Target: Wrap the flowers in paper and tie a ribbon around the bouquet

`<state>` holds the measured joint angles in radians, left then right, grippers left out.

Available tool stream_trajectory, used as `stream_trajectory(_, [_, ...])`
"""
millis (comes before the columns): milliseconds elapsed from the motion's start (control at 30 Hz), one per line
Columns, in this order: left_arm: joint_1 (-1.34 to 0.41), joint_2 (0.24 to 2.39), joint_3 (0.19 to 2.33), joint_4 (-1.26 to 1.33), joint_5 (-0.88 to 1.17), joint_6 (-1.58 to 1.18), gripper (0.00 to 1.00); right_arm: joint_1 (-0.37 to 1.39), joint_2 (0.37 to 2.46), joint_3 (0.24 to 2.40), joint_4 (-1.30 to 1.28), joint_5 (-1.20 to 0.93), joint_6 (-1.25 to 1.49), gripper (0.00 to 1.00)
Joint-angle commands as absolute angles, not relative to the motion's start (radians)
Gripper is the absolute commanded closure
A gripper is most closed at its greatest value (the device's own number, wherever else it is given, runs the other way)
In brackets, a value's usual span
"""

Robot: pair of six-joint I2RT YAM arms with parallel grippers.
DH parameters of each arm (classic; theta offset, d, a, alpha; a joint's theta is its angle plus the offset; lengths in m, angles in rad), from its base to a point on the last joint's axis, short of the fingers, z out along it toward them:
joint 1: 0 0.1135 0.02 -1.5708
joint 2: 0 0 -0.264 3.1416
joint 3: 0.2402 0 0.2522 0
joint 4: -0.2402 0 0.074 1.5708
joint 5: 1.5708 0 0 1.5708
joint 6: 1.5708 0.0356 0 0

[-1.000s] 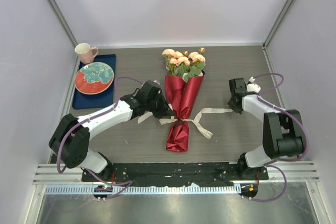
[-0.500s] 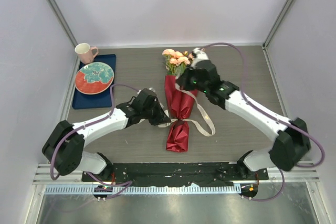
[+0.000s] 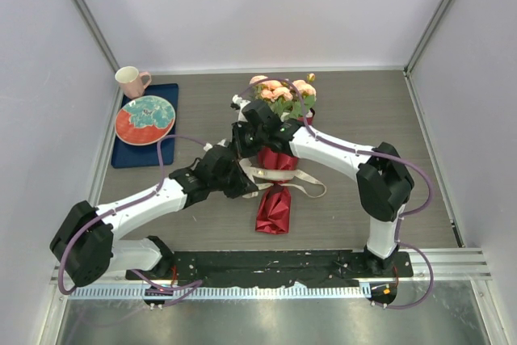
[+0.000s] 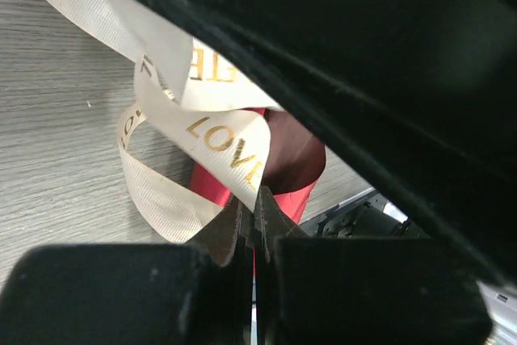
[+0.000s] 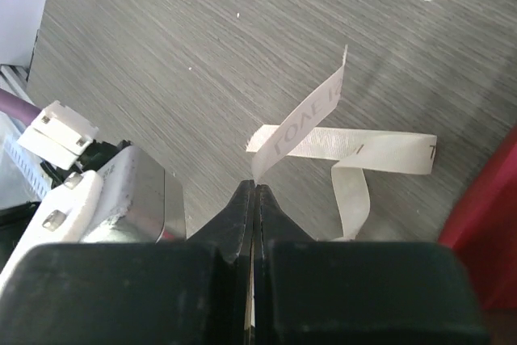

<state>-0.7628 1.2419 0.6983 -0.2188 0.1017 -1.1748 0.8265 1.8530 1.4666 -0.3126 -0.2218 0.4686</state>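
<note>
The bouquet lies in the middle of the table, its pink-peach flowers (image 3: 283, 93) pointing to the far side and the red paper (image 3: 273, 208) wrapped round the stems. A cream ribbon (image 3: 305, 177) with gold lettering crosses the paper's waist. Just left of the waist, my left gripper (image 3: 242, 182) is shut on a ribbon strand (image 4: 230, 147), with red paper (image 4: 284, 191) right behind it. My right arm reaches across the bouquet. My right gripper (image 3: 241, 145) is shut on the other ribbon end (image 5: 303, 123), lifted off the table left of the paper (image 5: 494, 199).
A dark blue tray (image 3: 121, 155) at the far left carries a red and teal plate (image 3: 145, 119), with a pink mug (image 3: 129, 80) behind it. The right arm's wrist hangs dark above the left gripper (image 4: 257, 193). The left arm's silver link (image 5: 121, 191) sits beside the right gripper (image 5: 254, 187).
The right arm has swung from the table's right side over the bouquet to its left, carrying a ribbon end. The left gripper has shifted a little nearer, still shut on its strand.
</note>
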Motion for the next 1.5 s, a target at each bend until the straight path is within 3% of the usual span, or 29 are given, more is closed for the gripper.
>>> stream_trajectory(0, [-0.769, 1.239, 0.724, -0.175, 0.087, -1.169, 1.0, 0.845, 1.858, 1.558, -0.337, -0.291, 0.43, 1.0])
stream_trajectory(300, [-0.769, 1.27, 0.756, -0.184, 0.132, -1.131, 1.0, 0.816, 1.898, 1.606, -0.494, -0.258, 0.308, 1.0])
stream_trajectory(467, [-0.769, 1.336, 0.816, -0.213, 0.198, -1.103, 1.0, 0.767, 1.793, 1.502, -0.453, -0.274, 0.325, 0.88])
stream_trajectory(500, [-0.767, 1.35, 0.853, -0.222, 0.218, -1.089, 1.0, 0.761, 1.789, 1.499, -0.449, -0.306, 0.324, 0.89])
stream_trajectory(533, [-0.767, 1.365, 0.876, -0.233, 0.239, -1.082, 1.0, 0.755, 1.796, 1.5, -0.446, -0.339, 0.324, 1.0])
stream_trajectory(800, [-0.767, 1.399, 0.905, -0.235, 0.33, -1.058, 1.0, 0.759, 1.966, 1.663, -0.532, -0.667, 0.256, 1.0])
stream_trajectory(1167, [-0.767, 1.367, 0.795, -0.147, 0.379, -1.04, 1.0, 0.827, 2.209, 1.911, -0.787, -0.707, 0.072, 1.0])
stream_trajectory(1267, [-0.767, 1.374, 0.788, -0.137, 0.39, -1.031, 1.0, 0.828, 2.218, 1.914, -0.791, -0.736, 0.052, 0.92])
stream_trajectory(1467, [-0.769, 1.394, 0.79, -0.129, 0.403, -1.034, 1.0, 0.818, 2.231, 1.951, -0.848, -0.723, 0.009, 0.64])
